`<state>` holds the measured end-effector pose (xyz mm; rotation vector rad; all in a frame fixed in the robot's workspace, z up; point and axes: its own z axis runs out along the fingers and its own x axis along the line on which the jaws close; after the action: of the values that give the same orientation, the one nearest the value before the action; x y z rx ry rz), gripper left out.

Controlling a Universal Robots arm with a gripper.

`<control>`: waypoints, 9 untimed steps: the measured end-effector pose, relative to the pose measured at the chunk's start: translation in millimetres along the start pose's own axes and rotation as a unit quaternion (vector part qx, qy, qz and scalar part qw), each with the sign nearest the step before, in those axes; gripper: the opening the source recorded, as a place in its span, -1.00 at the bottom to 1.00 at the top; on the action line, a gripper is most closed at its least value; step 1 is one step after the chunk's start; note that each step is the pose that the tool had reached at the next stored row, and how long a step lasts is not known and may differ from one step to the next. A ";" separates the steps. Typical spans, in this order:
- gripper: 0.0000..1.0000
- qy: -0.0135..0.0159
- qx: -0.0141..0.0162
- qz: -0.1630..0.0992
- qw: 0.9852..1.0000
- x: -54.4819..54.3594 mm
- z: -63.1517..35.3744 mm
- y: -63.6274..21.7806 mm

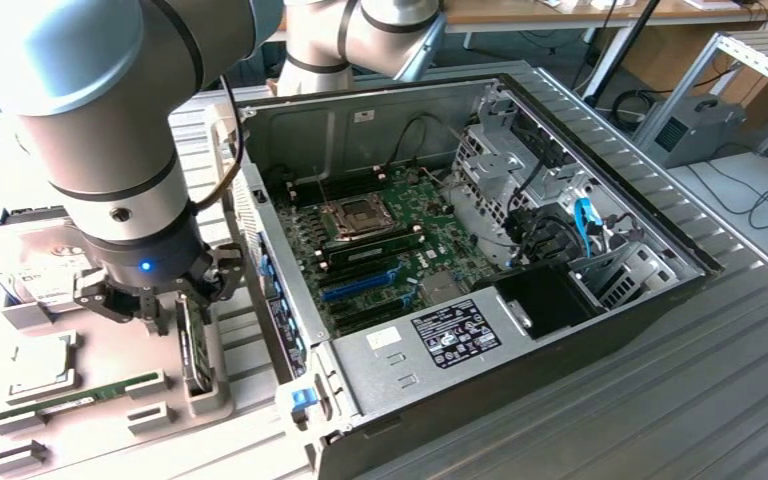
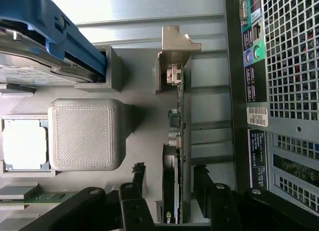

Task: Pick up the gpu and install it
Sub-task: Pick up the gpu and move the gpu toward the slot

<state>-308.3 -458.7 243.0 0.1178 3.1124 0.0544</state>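
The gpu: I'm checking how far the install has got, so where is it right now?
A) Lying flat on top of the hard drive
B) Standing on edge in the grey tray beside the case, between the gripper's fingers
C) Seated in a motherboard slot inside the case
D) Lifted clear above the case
B: the gpu stands on edge in the grey tray outside the case, with the gripper straddling it.

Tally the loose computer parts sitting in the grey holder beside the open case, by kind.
gpu: 1
hard drive: 1
processor chip: 1
memory stick: 1
Total: 4
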 end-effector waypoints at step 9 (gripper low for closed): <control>-0.47 0.000 0.000 0.000 1.000 0.0 0.0 0.0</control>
<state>-308.3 -458.7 243.0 0.1178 3.1124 0.0544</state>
